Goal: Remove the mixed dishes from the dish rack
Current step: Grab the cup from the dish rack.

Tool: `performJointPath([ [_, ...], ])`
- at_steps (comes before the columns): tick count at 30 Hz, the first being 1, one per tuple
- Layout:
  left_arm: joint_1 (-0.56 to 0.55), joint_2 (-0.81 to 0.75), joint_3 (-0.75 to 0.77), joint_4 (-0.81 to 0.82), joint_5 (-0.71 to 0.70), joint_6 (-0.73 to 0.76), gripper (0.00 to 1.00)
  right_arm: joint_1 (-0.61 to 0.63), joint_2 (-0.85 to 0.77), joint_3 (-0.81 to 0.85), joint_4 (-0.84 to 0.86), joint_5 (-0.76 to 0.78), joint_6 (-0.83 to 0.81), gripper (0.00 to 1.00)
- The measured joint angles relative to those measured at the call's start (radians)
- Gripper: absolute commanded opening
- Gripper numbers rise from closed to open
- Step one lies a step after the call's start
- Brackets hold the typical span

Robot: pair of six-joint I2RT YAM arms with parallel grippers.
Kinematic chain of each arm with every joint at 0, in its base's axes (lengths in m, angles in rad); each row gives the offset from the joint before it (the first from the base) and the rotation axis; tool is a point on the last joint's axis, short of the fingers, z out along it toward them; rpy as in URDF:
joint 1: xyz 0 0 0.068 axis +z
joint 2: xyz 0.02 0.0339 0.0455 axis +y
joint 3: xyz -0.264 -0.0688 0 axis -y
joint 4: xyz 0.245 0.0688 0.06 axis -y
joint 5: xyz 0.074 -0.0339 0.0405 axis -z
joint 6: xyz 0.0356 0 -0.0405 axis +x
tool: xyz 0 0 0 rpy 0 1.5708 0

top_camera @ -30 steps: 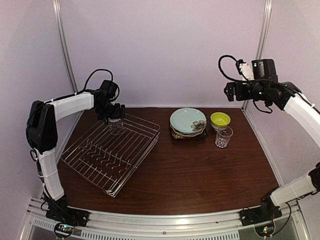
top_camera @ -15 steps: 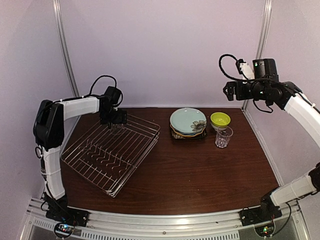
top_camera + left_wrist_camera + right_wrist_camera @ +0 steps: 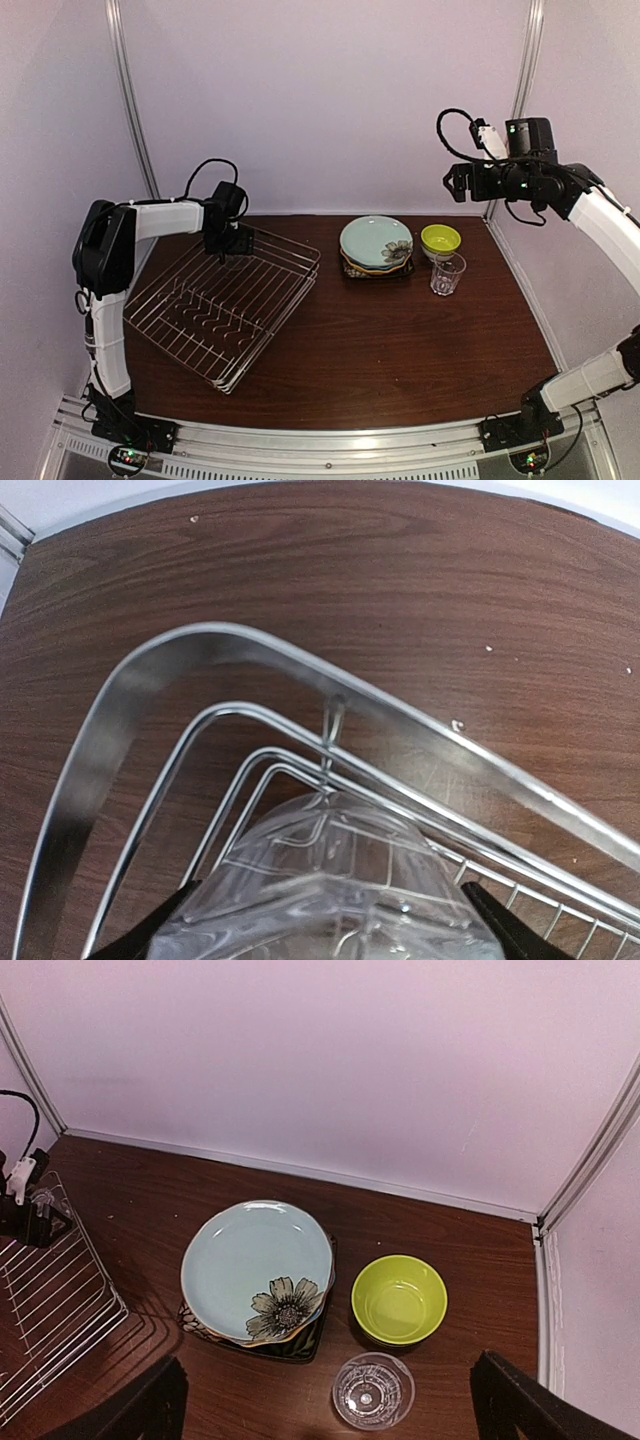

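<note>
Glass (image 3: pixel 330 880) sits gripped between the left fingers (image 3: pixel 150 940), whose dark tips press against its two sides in the left wrist view. It hangs just inside the far corner of the rack (image 3: pixel 150 680), low among the wires. I cannot tell whether it touches them.

From there outward, the rack (image 3: pixel 220 320) lies skewed on the tabletop (image 3: pixel 400 350), with its long axis running from near-left to far-right. No other dish shows in it. Well to its right the plates (image 3: pixel 375 242) are stacked, pale teal flowered one on top. The lime bowl (image 3: pixel 440 239) is just beside them, and a second glass (image 3: pixel 447 273) stands upright in front of the bowl. The right fingers (image 3: pixel 150 1410) are spread wide with nothing between them, held high above that group.

The step in hand looks like the removal of the last piece. The next move calls for a straight lift until the glass clears the raised rim. A carry across to the right should follow, then a gentle set-down on bare wood near the other dishes, clear of the second glass.

The gripped glass appears to have its long axis roughly in line with the fingers, pointing down toward the rack corner, so it is near upright. Its clear walls blur together, and I cannot tell which end is the mouth.
</note>
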Motion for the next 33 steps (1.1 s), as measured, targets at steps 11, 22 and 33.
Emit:
performJointPath([
  [11,0.000,-0.077,-0.066,0.009,0.045,0.021,0.72,-0.001,0.016,-0.013,0.012,-0.066,0.026,1.00],
  [22,0.000,-0.394,-0.204,0.141,0.207,0.031,0.71,-0.001,0.056,-0.103,0.145,-0.291,0.096,1.00],
  [33,-0.045,-0.684,-0.414,0.474,0.446,0.026,0.67,0.021,0.012,-0.264,0.621,-0.608,0.422,1.00],
])
